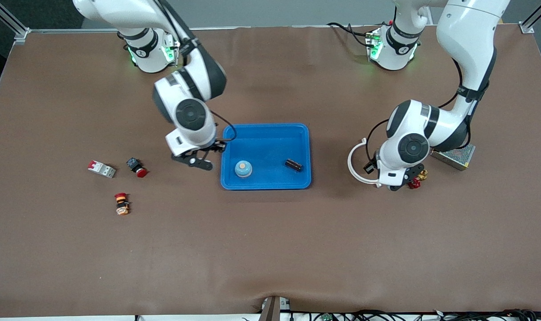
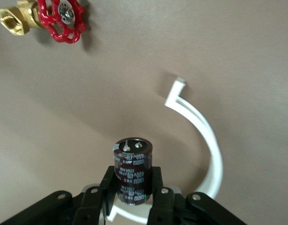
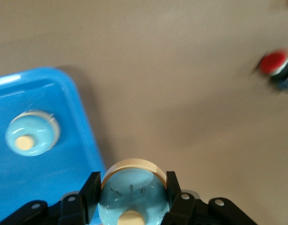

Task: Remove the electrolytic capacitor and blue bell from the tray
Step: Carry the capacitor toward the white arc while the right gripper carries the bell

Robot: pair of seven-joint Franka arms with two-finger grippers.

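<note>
My left gripper (image 2: 133, 180) is shut on a dark maroon capacitor (image 2: 132, 168) and holds it upright over the bare table, beside a white curved strip (image 2: 202, 140). In the front view this gripper (image 1: 402, 182) is toward the left arm's end of the blue tray (image 1: 266, 126). My right gripper (image 3: 132, 187) is shut on a light blue bell (image 3: 132, 190) with a tan base. It hangs over the table at the tray's edge (image 3: 83, 122) toward the right arm's end, as the front view (image 1: 198, 160) also shows. A second bell (image 1: 243, 168) and a second capacitor (image 1: 293, 165) lie in the tray.
A red-handled brass valve (image 1: 417, 178) and a metal mesh box (image 1: 454, 156) lie by the left gripper. Toward the right arm's end lie a red-and-white breaker (image 1: 101, 169), a red push button (image 1: 137, 167) and an orange-red button (image 1: 122, 203).
</note>
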